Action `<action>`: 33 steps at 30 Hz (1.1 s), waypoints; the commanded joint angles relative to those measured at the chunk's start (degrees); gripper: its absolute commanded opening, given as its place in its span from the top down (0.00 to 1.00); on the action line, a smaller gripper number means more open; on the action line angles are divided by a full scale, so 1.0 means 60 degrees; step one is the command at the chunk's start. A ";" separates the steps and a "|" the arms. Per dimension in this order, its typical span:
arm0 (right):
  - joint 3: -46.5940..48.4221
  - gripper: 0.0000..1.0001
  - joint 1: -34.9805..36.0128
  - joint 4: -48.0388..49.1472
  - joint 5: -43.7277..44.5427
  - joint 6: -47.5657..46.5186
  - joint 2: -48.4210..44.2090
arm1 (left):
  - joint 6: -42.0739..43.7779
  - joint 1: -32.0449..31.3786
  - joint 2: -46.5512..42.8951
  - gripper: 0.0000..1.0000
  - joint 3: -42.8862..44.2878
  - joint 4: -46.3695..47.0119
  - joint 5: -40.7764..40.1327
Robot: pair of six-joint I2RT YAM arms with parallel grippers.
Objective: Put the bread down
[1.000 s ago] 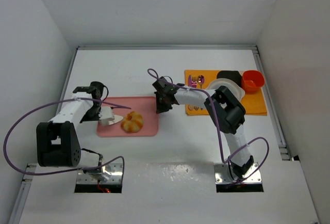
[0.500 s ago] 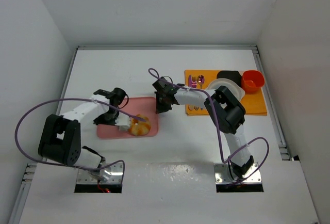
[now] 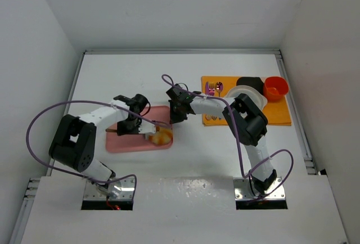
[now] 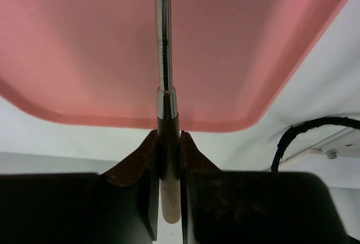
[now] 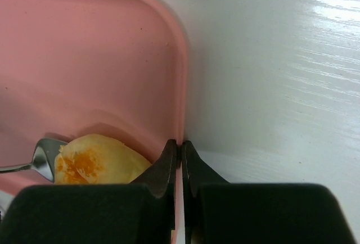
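A golden-yellow bread (image 3: 161,136) with orange-brown patches lies on a pink tray (image 3: 126,143) on a white table (image 3: 140,75), beside an orange mat (image 3: 278,114) bearing a red bowl (image 3: 275,88).

Tray (image 3: 130,143) sits left of centre on the tabletop (image 3: 185,193), in front of the left arm's reach. Bread (image 3: 161,136) lies in the tray, at its right end, close to the right rim. Spoon (image 4: 163,53) runs across the tray from the left gripper (image 4: 166,159) — its bowl is against the bread's left side. Right gripper (image 5: 180,159) is at the tray's right rim, jaws closed over the edge, behind and right of the bread. Mat (image 3: 278,112) lies well right of the tray — a plate (image 3: 250,93), a bowl (image 3: 275,87) and cutlery (image 3: 214,89) rest on it, bowl at the far right corner.
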 commanded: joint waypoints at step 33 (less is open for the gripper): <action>-0.0529 1.00 0.0059 0.0113 0.0247 0.1543 -0.0379 | 0.0603 0.0751 -0.2132 1.00 -0.0061 -0.0574 0.2062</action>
